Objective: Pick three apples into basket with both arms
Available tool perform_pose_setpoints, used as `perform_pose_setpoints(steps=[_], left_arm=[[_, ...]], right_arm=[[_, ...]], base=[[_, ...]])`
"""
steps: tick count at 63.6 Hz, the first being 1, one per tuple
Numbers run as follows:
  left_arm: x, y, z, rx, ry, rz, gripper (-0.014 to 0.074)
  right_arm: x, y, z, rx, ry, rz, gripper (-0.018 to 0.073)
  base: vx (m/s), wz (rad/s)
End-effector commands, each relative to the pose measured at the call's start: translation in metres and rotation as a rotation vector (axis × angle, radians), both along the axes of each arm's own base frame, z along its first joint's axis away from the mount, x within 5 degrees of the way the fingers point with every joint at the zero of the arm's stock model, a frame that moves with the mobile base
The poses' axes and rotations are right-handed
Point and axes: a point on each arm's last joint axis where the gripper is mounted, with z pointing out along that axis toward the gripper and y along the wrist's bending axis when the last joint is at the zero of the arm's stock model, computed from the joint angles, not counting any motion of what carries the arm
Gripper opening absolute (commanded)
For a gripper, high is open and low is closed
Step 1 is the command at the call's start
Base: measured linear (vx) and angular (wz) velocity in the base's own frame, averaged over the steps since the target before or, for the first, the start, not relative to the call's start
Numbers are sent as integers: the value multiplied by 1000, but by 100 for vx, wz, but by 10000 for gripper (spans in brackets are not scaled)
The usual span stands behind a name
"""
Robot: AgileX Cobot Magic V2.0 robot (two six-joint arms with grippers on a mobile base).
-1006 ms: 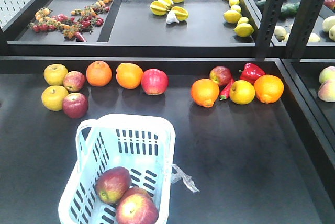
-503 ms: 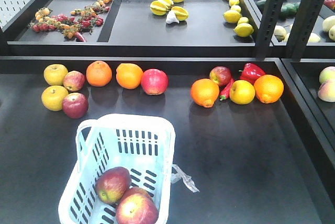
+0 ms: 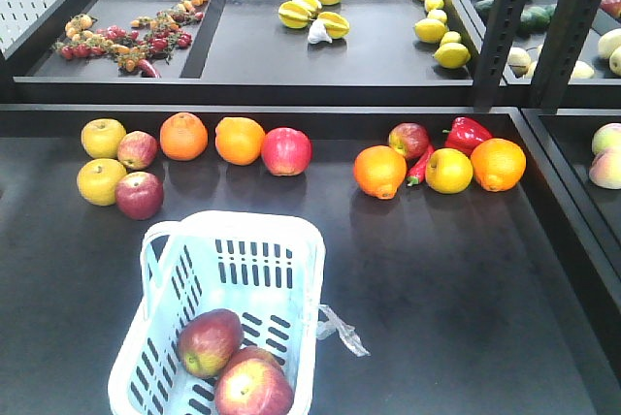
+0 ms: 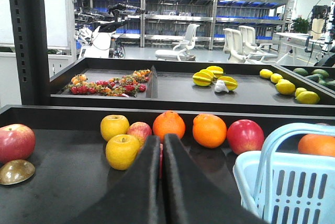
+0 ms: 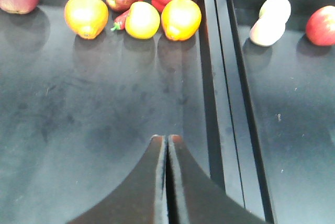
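At the near left of the black table (image 3: 456, 279), the basket (image 3: 165, 362) sits with its hoop handle folded toward the back rim and a clear plastic scrap (image 3: 342, 330) trailing off its right edge. It holds three apples, touching: one (image 3: 209, 341) on the slotted floor at centre-left, another just in front of it, cut by the frame edge, the third mostly hidden behind that one.

Remaining apples lie loose along the back of the table. Left cluster: a dark red apple (image 3: 140, 194) beside two yellow fruits (image 3: 101, 180), a smaller pinkish apple (image 3: 138, 149) behind it, then two oranges (image 3: 183, 136) and a bright red apple (image 3: 286, 151) in a row. Right cluster: a small apple (image 3: 408, 140) behind an orange (image 3: 379, 172), next to a red pepper (image 3: 468, 132), a yellow fruit (image 3: 448, 170) and another orange (image 3: 498, 164).

The rear tray (image 3: 369, 66) holds starfruit (image 3: 312, 8) and lemons (image 3: 437, 27); its left compartment holds mixed small fruit and chillies (image 3: 131, 37).

Left gripper (image 4: 161, 153): jaws pressed together, nothing between them, low over the table, pointing at the left cluster, basket rim at its right. Right gripper (image 5: 167, 150): jaws likewise closed and empty, over bare table, well short of the right cluster.

Versus the earlier front views: no change. Same three apples in the basket, same positions; table fruit unmoved; neither arm shows in the front view.
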Motion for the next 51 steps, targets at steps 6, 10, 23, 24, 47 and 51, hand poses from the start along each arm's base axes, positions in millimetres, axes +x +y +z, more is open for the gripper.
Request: perform_pose_setpoints(steps=[6, 10, 23, 24, 47, 51], left_arm=[[-1, -1, 0, -19, -71, -8, -6], [-1, -1, 0, -19, -71, -8, -6], [-1, -1, 0, -19, -70, -8, -6], [-1, -1, 0, -19, -70, -8, -6], [-1, -1, 0, -19, -70, -8, -6], [-1, -1, 0, -19, -70, -8, -6]], right_arm=[[-6, 0, 1, -15, -185, 15, -9], [-11, 1, -11, -1, -230, 20, -9], [-29, 4, -51, 53, -378, 34, -9], [-31, 5, -55, 59, -394, 34, -9], [-56, 6, -107, 146, -615, 25, -9], [-57, 6, -115, 157, -642, 24, -9]], base=[[0, 0], [0, 0], [0, 0], [0, 0], [0, 0], [0, 0]])
